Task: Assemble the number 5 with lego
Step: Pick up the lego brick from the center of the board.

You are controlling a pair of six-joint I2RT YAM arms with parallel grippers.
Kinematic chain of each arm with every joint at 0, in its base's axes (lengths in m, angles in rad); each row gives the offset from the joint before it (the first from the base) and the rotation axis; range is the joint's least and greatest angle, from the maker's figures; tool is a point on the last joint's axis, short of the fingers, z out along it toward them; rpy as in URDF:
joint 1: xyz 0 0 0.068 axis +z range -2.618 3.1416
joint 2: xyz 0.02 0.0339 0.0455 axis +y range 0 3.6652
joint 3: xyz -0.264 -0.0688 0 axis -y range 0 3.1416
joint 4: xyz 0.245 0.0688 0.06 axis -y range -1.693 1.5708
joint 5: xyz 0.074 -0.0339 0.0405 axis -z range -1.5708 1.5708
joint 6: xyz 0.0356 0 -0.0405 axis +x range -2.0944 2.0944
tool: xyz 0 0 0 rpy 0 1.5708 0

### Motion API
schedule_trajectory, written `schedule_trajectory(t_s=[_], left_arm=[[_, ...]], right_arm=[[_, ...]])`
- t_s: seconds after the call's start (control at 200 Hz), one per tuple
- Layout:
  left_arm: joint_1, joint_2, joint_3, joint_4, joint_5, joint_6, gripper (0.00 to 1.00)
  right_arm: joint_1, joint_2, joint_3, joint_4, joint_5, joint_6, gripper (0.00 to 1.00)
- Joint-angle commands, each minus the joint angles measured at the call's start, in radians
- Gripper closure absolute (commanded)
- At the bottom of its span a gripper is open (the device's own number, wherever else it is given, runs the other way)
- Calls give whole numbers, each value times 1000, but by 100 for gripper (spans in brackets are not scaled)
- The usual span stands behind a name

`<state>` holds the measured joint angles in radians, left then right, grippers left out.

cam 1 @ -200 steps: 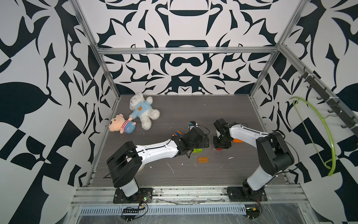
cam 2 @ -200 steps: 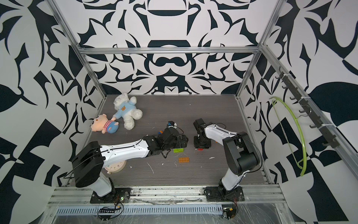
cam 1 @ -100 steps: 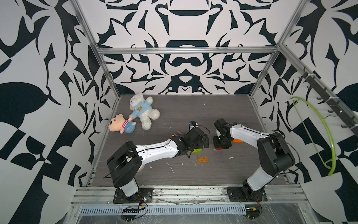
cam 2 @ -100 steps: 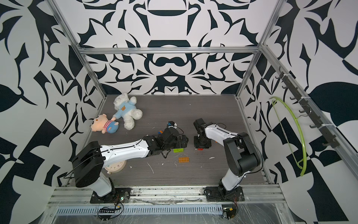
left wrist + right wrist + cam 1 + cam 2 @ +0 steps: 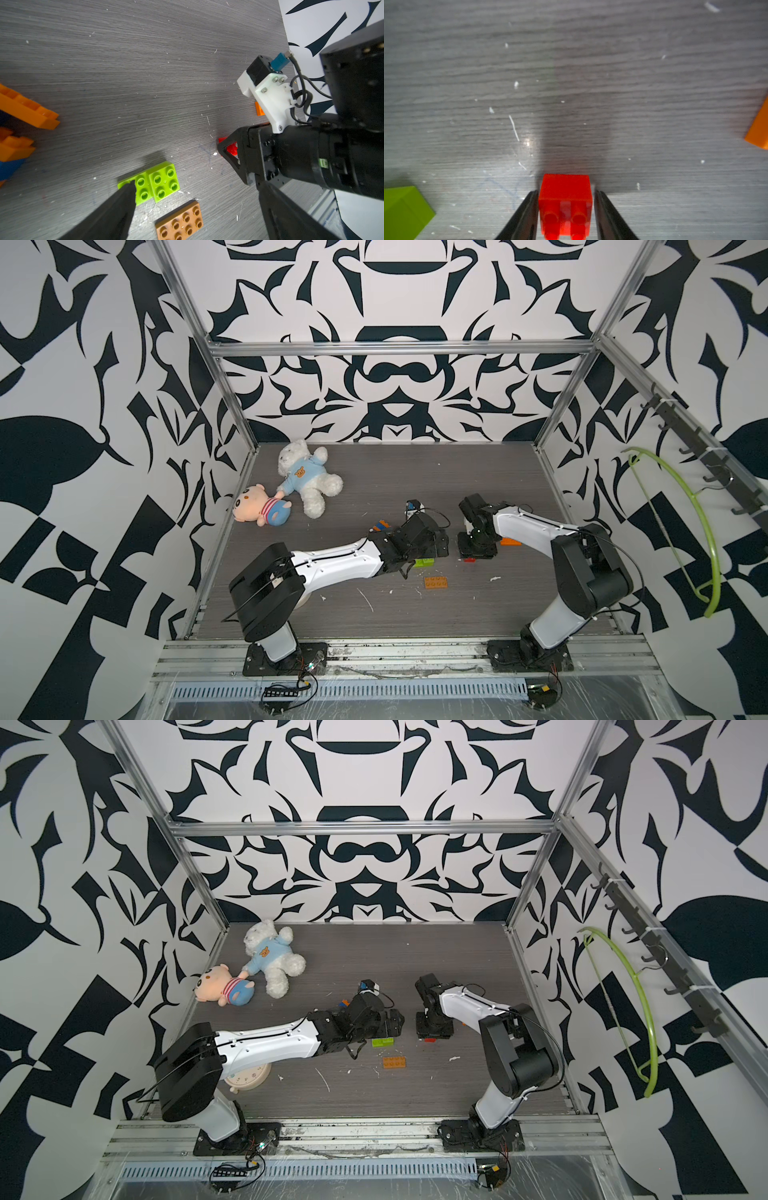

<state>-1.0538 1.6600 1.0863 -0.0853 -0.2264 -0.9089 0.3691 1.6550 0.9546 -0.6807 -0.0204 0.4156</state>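
Early going, by my judgement: no figure 5 stands yet on the grey wood-grain worktop [image 5: 415, 489] and the bricks lie loose. The right fingers [image 5: 527, 214] flank the one small red studded plastic brick [image 5: 564, 199], low at the worktop, close on both sides; whether they pinch it I cannot tell. The left fingers [image 5: 116, 207] gape wide and empty, one tip at the two touching lime green square bricks [image 5: 164, 182]. One brown studded plate [image 5: 179, 223], at least three orange bricks [image 5: 27, 108] — one blue brick [image 5: 8, 168] partly seen

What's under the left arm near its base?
A round cream clock sits on the table, only part of it showing in a top view. The left arm covers the rest.
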Motion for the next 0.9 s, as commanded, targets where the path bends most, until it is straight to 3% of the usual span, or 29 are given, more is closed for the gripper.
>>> schedule_trajectory(t_s=[0.0, 0.62, 0.895], left_arm=[[0, 12, 3, 11, 10, 4, 1], [0, 18, 6, 10, 11, 5, 1], [0, -5, -9, 7, -14, 1, 1]], right_arm=[[5, -31, 13, -19, 16, 3, 53], [9, -65, 9, -28, 0, 14, 63], [23, -118, -15, -68, -12, 38, 60]])
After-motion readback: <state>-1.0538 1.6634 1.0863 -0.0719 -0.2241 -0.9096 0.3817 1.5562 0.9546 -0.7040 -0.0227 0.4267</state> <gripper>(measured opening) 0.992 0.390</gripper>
